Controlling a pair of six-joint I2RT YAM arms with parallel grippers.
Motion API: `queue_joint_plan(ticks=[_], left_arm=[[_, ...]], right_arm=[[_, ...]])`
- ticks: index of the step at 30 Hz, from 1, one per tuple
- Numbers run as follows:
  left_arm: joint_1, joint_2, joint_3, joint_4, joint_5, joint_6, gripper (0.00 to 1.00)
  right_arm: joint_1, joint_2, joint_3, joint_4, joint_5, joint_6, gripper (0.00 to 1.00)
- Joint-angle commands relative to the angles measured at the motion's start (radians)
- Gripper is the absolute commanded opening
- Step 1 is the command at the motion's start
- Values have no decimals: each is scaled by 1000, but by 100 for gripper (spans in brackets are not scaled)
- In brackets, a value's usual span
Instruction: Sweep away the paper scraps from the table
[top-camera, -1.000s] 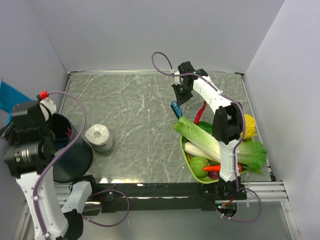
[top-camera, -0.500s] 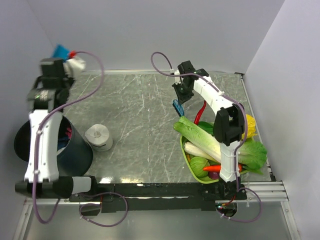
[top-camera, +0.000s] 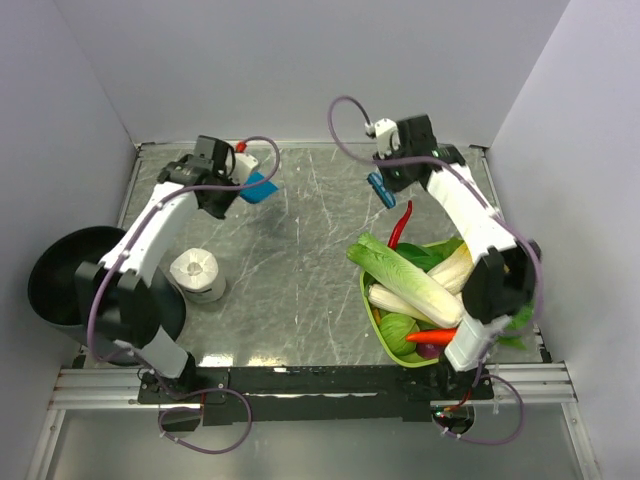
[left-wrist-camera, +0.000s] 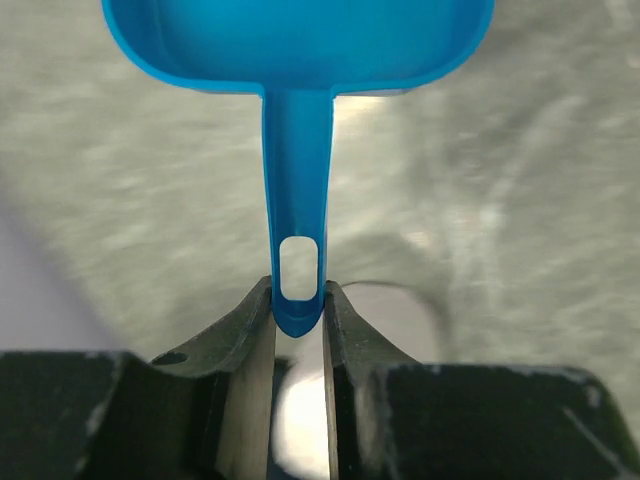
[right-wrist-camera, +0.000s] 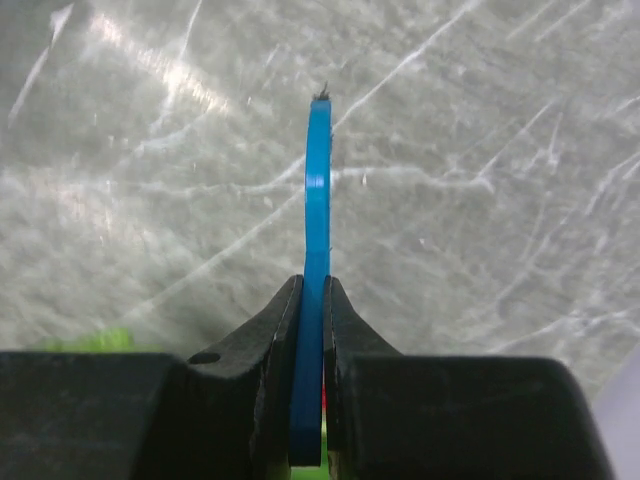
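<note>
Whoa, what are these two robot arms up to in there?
They are cleaning up a marble-patterned table. The left end effector is clamped on the handle of a blue scoop, held above the far left of the table. The right end effector grips a thin blue tool near the far edge. A black bin sits at the left. No paper scraps show on the tabletop.

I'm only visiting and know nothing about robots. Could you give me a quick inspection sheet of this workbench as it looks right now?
Surface: grey marble table, metal near edge.
Job's things: paper scraps, nothing seen on the tabletop.
Clutter: tissue roll; green basket of vegetables; red chilli; black bin.
Grippers: left gripper, jaws shut on blue dustpan; right gripper, jaws shut on thin blue tool.
Cables: purple cables looped along both arms.
Surroundings: white walls.
</note>
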Motion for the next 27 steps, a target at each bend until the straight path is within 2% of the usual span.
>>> queue_joint_plan(ticks=[1, 6, 12, 21, 27], left_arm=[[-2, 82, 26, -42, 234, -159, 1], [-2, 175, 4, -42, 370, -233, 1], [-2, 227, -28, 1, 357, -256, 1], [-2, 306, 1, 12, 357, -234, 2], [0, 352, 58, -8, 301, -187, 2]], right_arm=[[18, -226, -266, 319, -112, -228, 0], [93, -350, -521, 547, -66, -399, 0], [177, -320, -615, 698, 38, -543, 0], [205, -199, -560, 728, 47, -525, 0], [206, -116, -543, 777, 110, -543, 0]])
